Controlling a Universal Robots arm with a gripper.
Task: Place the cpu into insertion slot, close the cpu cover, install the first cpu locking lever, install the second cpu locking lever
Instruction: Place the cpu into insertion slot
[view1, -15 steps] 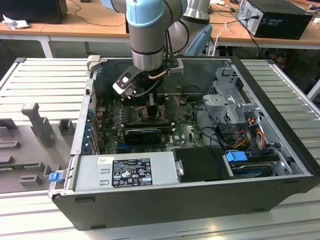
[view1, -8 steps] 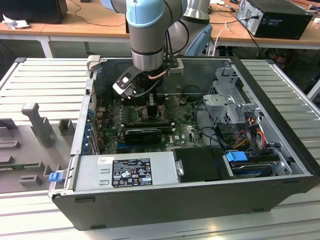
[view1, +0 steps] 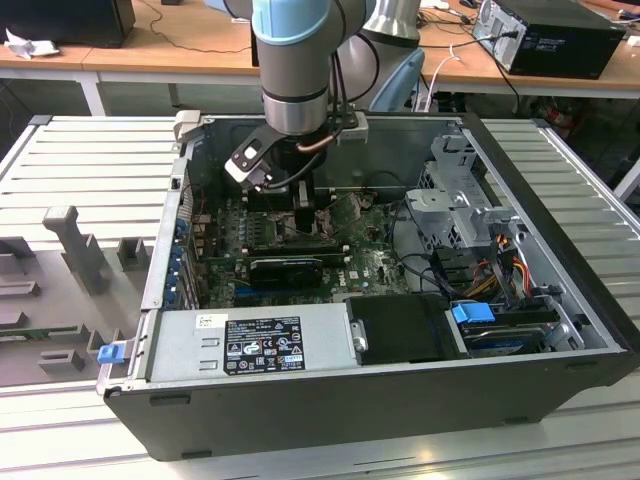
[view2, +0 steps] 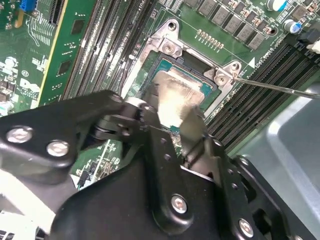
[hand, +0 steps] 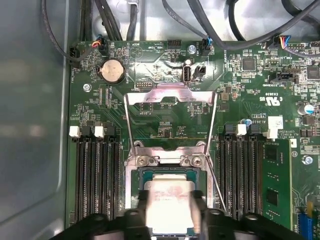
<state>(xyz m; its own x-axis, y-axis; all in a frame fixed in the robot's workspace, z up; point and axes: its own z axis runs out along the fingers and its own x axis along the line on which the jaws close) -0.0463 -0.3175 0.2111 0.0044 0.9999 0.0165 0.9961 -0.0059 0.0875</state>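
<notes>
Gripper (view1: 305, 208) reaching down into an open black computer case (view1: 400, 405).
In the exterior view it hangs over the green motherboard (view1: 370, 265) inside the metal-walled case. In the second wrist view its fingers (view2: 192, 129) are open just above the flat, pale silver cpu (view2: 177, 92) at the square, metal-rimmed insertion slot (view2: 172, 64); whether the chip is seated I cannot tell. In the first wrist view the silvery cpu cover (hand: 170, 96), a thin frame with a square opening, is swung open away from the slot.

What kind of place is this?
Probably a robot lab or workshop: a robot arm reaches into an open computer case on a metal bench, with desks and another computer behind.
</notes>
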